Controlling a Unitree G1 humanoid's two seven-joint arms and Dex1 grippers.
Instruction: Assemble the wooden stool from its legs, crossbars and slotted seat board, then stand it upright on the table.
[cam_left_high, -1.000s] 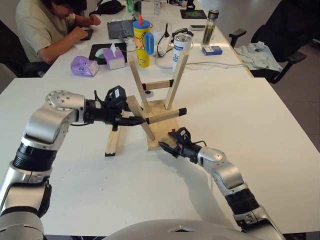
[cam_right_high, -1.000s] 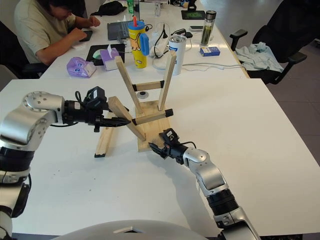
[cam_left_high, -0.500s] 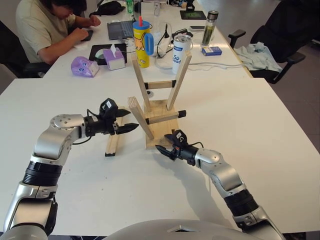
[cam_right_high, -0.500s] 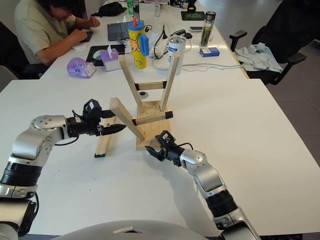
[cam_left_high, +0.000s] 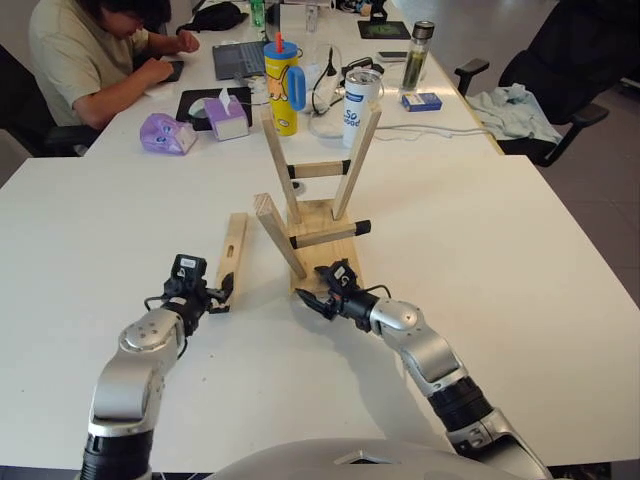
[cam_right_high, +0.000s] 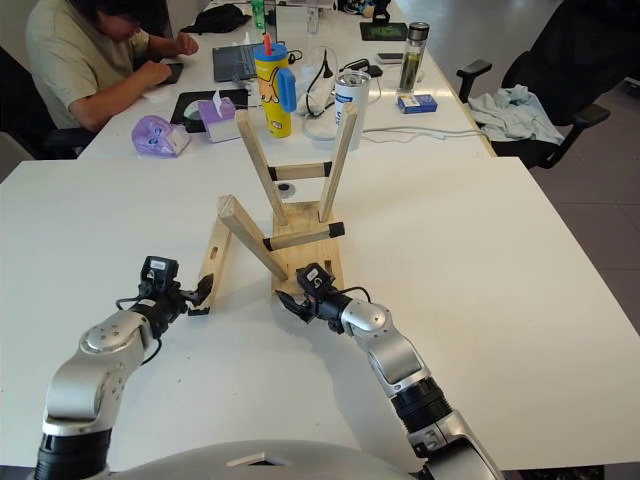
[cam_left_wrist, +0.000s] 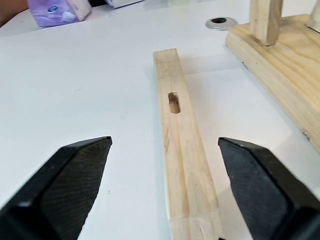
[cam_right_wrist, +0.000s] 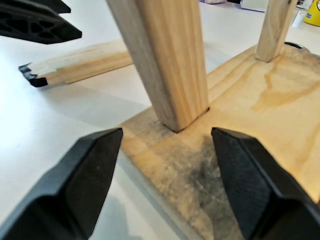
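The slotted seat board (cam_left_high: 338, 262) lies flat on the white table with three legs standing out of it. Two legs (cam_left_high: 280, 165) are joined by a crossbar (cam_left_high: 318, 169), and a lower crossbar (cam_left_high: 330, 235) reaches the tilted leg (cam_left_high: 278, 235). A loose leg (cam_left_high: 232, 258) lies flat to the board's left. My left gripper (cam_left_high: 218, 295) is open at that leg's near end, a finger on each side (cam_left_wrist: 165, 141). My right gripper (cam_left_high: 308, 299) is open at the board's near corner, facing the tilted leg's base (cam_right_wrist: 166, 132).
Along the table's far edge stand a yellow cup (cam_left_high: 283, 85), a white tumbler (cam_left_high: 362, 95), tissue boxes (cam_left_high: 228, 115) and a bottle (cam_left_high: 417, 55). A cable grommet (cam_left_wrist: 221, 21) sits behind the loose leg. Bare tabletop spreads to the right and front.
My left gripper left the tilted leg, pulled back and dropped to the loose leg's near end. My right gripper crept left along the board's near corner.
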